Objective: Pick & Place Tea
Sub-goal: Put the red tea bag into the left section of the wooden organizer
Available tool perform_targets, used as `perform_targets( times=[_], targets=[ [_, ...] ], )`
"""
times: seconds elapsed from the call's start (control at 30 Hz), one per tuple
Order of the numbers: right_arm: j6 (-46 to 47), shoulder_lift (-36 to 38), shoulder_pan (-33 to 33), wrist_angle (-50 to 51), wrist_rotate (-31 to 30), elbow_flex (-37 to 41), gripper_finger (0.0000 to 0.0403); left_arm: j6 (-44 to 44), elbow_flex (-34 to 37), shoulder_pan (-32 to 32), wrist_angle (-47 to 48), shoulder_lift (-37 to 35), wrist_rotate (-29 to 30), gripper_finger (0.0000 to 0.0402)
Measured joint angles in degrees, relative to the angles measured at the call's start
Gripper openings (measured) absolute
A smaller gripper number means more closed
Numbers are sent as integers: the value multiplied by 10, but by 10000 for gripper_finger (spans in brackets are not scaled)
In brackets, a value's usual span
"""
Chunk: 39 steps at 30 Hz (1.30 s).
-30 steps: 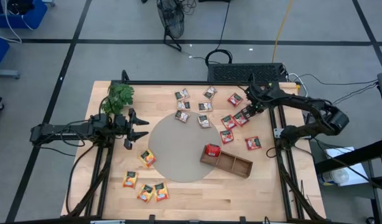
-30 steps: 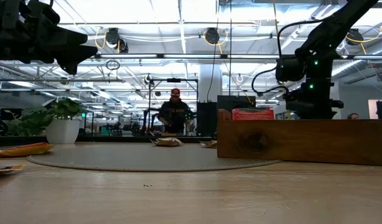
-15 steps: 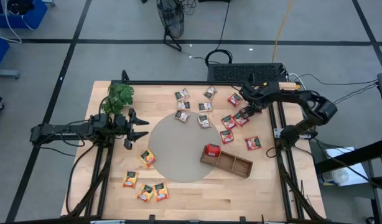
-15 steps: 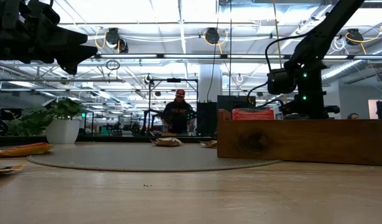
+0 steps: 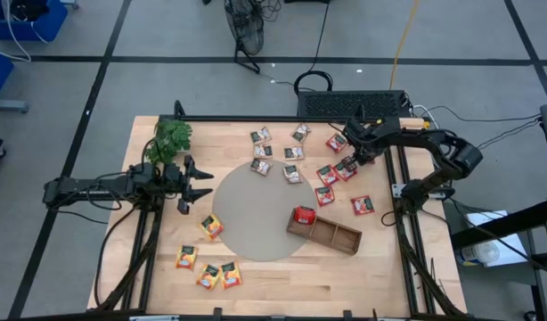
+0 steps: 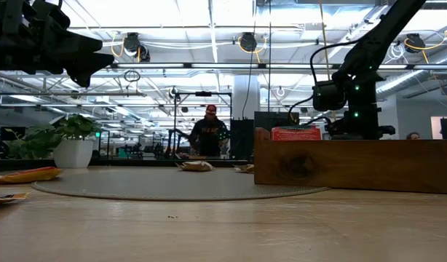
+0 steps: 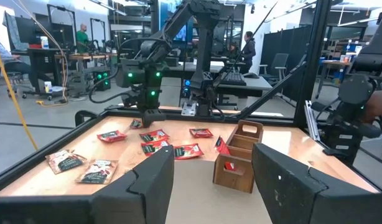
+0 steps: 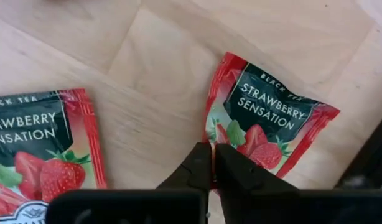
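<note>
Red, grey-white and orange-yellow tea sachets lie flat on the wooden table. My right gripper (image 5: 351,164) points down at the far right, shut on one red sachet (image 8: 269,121) of a red group (image 5: 327,174); a second red one (image 8: 45,146) lies beside it. The brown tray (image 5: 325,234) holds one red sachet (image 5: 303,215) in its left end compartment. At the table's left my left gripper (image 5: 199,184) waits, held level and open, nothing between its fingers (image 7: 147,186). My right gripper pinches the red sachet at one edge (image 8: 217,138), near a corner, between its two fingertips. The fingers come from above, pointing down. The rest of the sachet lies flat on the table.
A round grey mat (image 5: 256,214) covers the middle of the table. Grey-white sachets (image 5: 275,152) lie at its far side and orange-yellow ones (image 5: 207,267) at the near left. A green sprig (image 5: 171,138) stands at the far left. A person (image 6: 209,135) stands beyond the table.
My right gripper has sunk toward the table onto the red sachet and has closed on its edge; the arm's elbow has swung inward. The sachet lies where it was.
</note>
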State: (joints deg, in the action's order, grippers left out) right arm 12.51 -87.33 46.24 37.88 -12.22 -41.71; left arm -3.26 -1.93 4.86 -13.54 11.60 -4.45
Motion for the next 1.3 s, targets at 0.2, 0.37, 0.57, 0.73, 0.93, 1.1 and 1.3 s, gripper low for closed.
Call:
perform_targets(
  times=[0.2,0.37,0.57,0.73,0.93,1.1,1.3],
  targets=[
    [7,57,-37,14,7,3,3,0,0,0,0,0,0,214],
    [41,165,-110,5,14,-5,1,0,0,0,0,0,0,214],
    [117,297,-265,-137,90,13,0,0,0,0,0,0,0,214],
    [161,334,-411,-385,125,86,0,0,0,0,0,0,0,214],
    [202,280,-532,-589,120,169,0,0,0,0,0,0,0,214],
    [213,205,-591,-756,94,209,0,0,0,0,0,0,0,214],
    [210,115,-605,-848,92,211,0,0,0,0,0,0,0,214]
  ],
)
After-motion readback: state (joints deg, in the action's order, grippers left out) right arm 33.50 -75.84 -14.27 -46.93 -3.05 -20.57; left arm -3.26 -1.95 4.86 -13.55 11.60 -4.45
